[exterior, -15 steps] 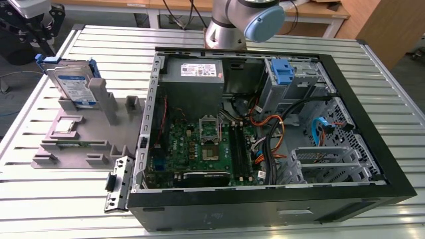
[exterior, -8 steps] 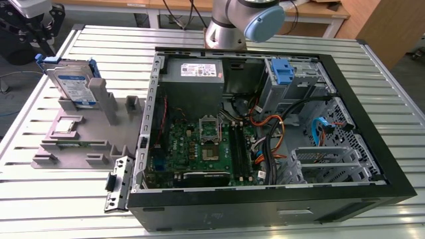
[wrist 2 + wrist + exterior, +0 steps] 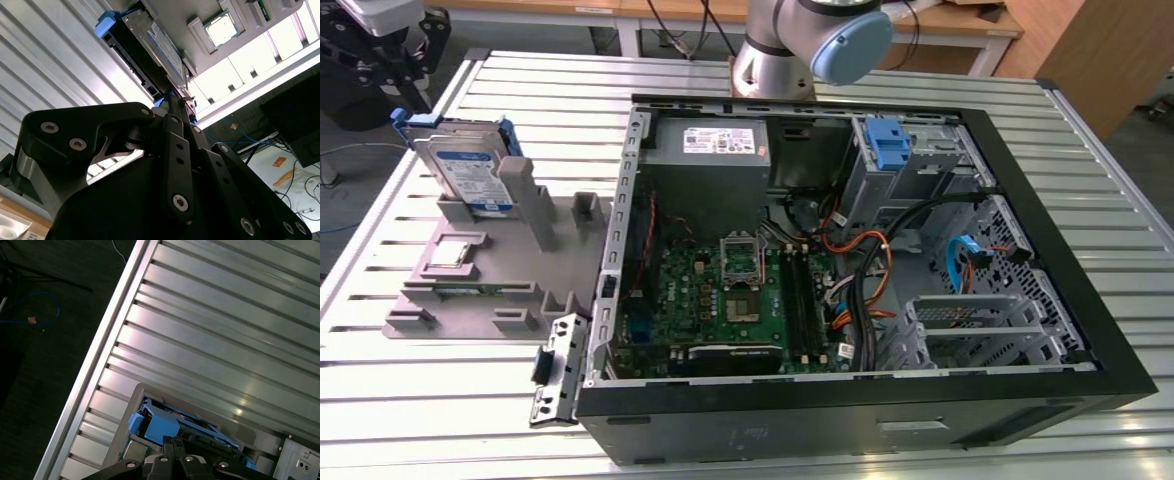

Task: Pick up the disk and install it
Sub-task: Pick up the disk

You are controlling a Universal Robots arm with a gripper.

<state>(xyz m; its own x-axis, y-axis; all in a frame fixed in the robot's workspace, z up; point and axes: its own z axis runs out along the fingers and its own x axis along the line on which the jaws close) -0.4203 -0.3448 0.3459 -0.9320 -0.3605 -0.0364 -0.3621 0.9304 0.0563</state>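
A slatted aluminium table (image 3: 440,420) carries everything. The open black computer tower (image 3: 854,410) lies on its side across the middle and toward the edge on the exterior view's right. A grey moulded parts holder (image 3: 467,290) sits along the table's edge on the exterior view's left, just beside the tower.

The disk (image 3: 470,170), a flat silver hard drive with a white-and-blue label and blue plastic rails, stands on edge in a slot of that holder, near the table's far corner on the exterior view's left. A small square silver chip (image 3: 450,252) lies flat in a pocket of the holder, nearer the front edge.

The step in hand looks like the pick-up. To do it well, the grip should sit squarely on the drive's upper end, and the lift should run straight along the slot so the rails do not bind.

The black gripper (image 3: 173,441) hangs over that corner, its tips drawn narrow and close together, right at the blue rail's upper end. Whether they actually pinch the rail I cannot tell.
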